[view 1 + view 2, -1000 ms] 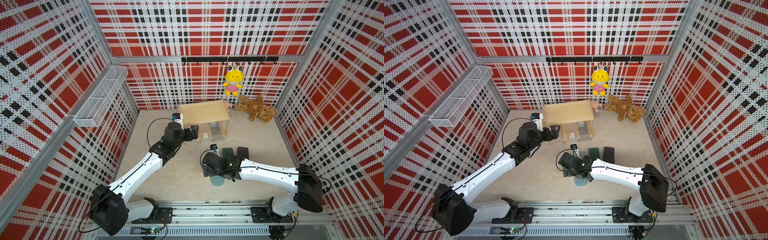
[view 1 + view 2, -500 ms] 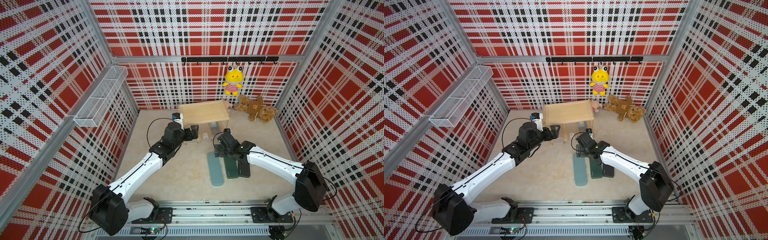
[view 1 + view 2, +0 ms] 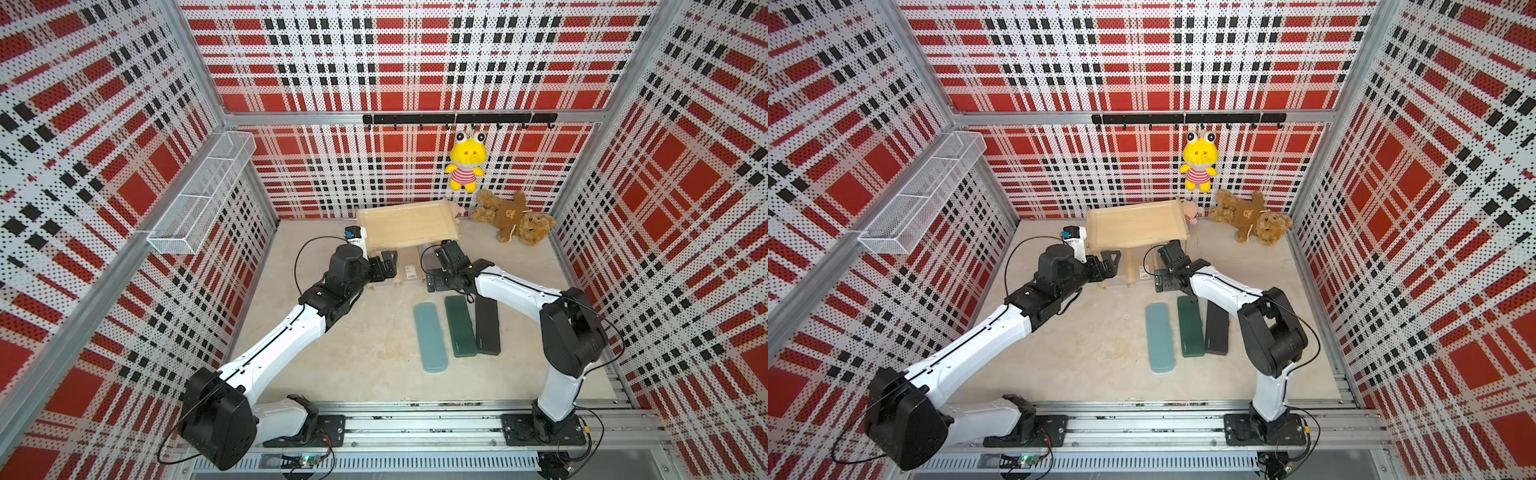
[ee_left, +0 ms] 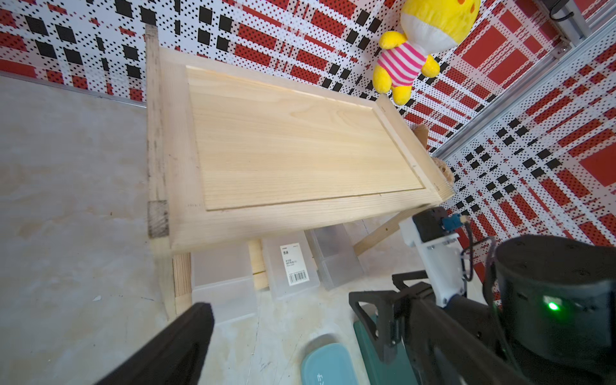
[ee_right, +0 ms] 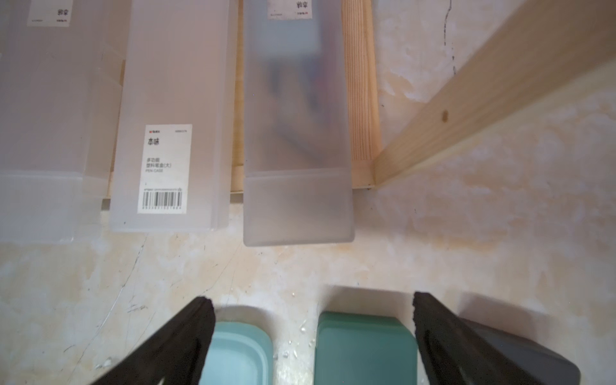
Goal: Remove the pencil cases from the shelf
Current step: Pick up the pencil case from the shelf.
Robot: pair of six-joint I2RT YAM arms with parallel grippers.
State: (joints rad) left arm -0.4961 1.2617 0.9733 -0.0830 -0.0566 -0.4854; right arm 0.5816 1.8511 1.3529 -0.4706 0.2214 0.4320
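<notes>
The pale wood shelf (image 3: 407, 226) (image 3: 1133, 226) (image 4: 300, 140) stands at the back, its top board bare. Three frosted pencil cases (image 5: 296, 133) (image 5: 173, 116) (image 5: 40, 133) lie on its lower board (image 5: 361, 100), ends sticking out over the front. The teal (image 3: 430, 336) (image 5: 240, 353), dark green (image 3: 459, 326) (image 5: 363, 346) and black (image 3: 487, 324) (image 5: 500, 353) cases lie side by side on the floor. My right gripper (image 3: 434, 280) (image 5: 313, 333) is open and empty, between the floor cases and the shelf's front. My left gripper (image 3: 386, 266) (image 3: 1111, 262) is open and empty at the shelf's left front post.
A brown teddy bear (image 3: 513, 218) lies right of the shelf and a yellow plush (image 3: 465, 166) hangs from the black hook rail (image 3: 457, 119). A white wire basket (image 3: 203, 195) hangs on the left wall. My two grippers are close together at the shelf front.
My right arm swung from above the teal case near the front back up to the shelf front, leaving that case flat on the floor. The left arm stayed put.
</notes>
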